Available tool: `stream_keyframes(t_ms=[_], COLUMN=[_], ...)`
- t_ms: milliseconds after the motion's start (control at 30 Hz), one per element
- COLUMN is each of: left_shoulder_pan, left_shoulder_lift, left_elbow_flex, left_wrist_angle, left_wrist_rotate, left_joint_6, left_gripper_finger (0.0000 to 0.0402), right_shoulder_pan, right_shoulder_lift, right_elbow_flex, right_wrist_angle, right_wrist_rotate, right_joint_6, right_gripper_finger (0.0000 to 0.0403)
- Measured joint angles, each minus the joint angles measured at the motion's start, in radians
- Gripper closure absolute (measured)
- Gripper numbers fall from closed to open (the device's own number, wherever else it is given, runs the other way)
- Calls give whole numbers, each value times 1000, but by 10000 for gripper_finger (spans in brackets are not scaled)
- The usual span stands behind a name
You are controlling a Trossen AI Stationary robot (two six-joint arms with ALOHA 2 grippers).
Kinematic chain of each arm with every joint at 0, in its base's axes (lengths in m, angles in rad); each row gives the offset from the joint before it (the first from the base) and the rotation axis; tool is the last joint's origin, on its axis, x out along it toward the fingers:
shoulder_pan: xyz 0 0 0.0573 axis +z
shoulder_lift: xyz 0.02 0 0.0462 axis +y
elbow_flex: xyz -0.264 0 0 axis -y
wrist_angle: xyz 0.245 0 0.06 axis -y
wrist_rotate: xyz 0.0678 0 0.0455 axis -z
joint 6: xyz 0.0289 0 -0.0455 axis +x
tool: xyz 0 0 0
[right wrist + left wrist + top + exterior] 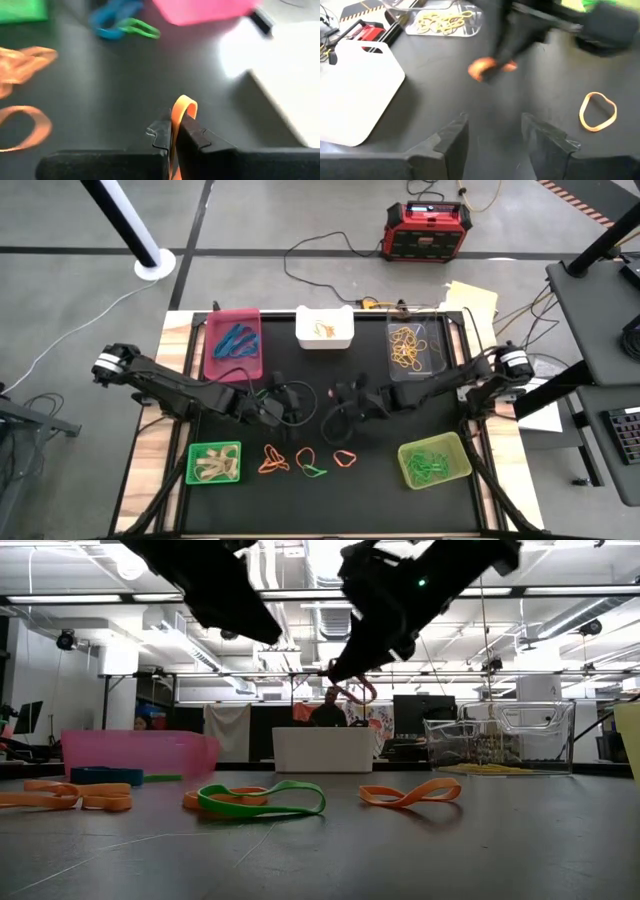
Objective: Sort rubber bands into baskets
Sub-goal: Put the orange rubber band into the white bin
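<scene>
My right gripper [175, 132] is shut on an orange rubber band [183, 109] above the middle of the black mat [380, 500], which is also where the high view shows the gripper [334, 395]. My left gripper [495, 135] stands open just to its left, with nothing between its fingers. Four more rubber bands lie flat toward the mat's near edge: an orange one [274, 459], an orange-and-green pair [311, 464] and another orange one [345, 457]. The baskets stand around them: pink [235, 345], white [324, 328], clear [417, 348], green [214, 463] and yellow-green [434, 460]. My right gripper pinches the orange band between its two fingers, and a short loop of it [186, 106] sticks out past the fingertips. The fingers slant down from the table's right side. The band [352, 692] hangs clear of the mat.
A blue band [112, 20] and a green band [141, 28] lie on the mat by the pink basket. A red-and-black box [425, 230] and cables sit on the floor beyond the far edge. The two grippers are close together at mid-table.
</scene>
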Motion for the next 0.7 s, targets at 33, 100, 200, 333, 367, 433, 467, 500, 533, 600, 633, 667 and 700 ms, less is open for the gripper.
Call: stream_keyframes(t_ms=[33, 100, 200, 333, 367, 433, 467, 500, 533, 600, 633, 667, 700], left_shoulder_pan=[0, -1, -1, -2, -2, -3, -5, -5, -7, -10, -11, -13, -14], left_shoulder_lift=[-11, -33, -48, -55, -54, -54, -54, -54, -54, -54, -54, -54, -53], left_elbow_flex=[0, 0, 0, 0, 0, 0, 0, 0, 0, -2, -2, -2, -2], left_wrist_angle=[-11, -42, -75, -106, -114, -125, -128, -128, -130, -139, -139, -142, -142], left_wrist_rotate=[0, 0, 0, 0, 0, 0, 0, 0, 0, 0, 0, -3, -6], left_joint_6=[-3, -10, -21, -45, -56, -71, -78, -84, -86, -90, -90, -92, -94], left_gripper_finger=[233, 229, 228, 228, 228, 228, 228, 228, 228, 228, 228, 228, 228], right_shoulder_pan=[-19, -71, -177, -351, -399, -494, -538, -576, -612, -672, -695, -712, -727], right_shoulder_lift=[-3, -6, -6, 2, 11, 26, 37, 53, 70, 105, 126, 146, 164], right_elbow_flex=[22, 70, 144, 218, 225, 235, 233, 232, 233, 232, 232, 232, 232], right_wrist_angle=[-56, -123, -157, -111, -79, -12, 6, 41, 79, 92, 109, 116, 107], right_wrist_rotate=[25, 76, 81, -9, -64, -207, -282, -348, -405, -474, -492, -498, -509], right_joint_6=[-10, -58, -181, -284, -289, -262, -238, -212, -178, -101, -75, -55, -36], right_gripper_finger=[394, 394, 394, 394, 394, 394, 394, 394, 394, 394, 394, 394, 394])
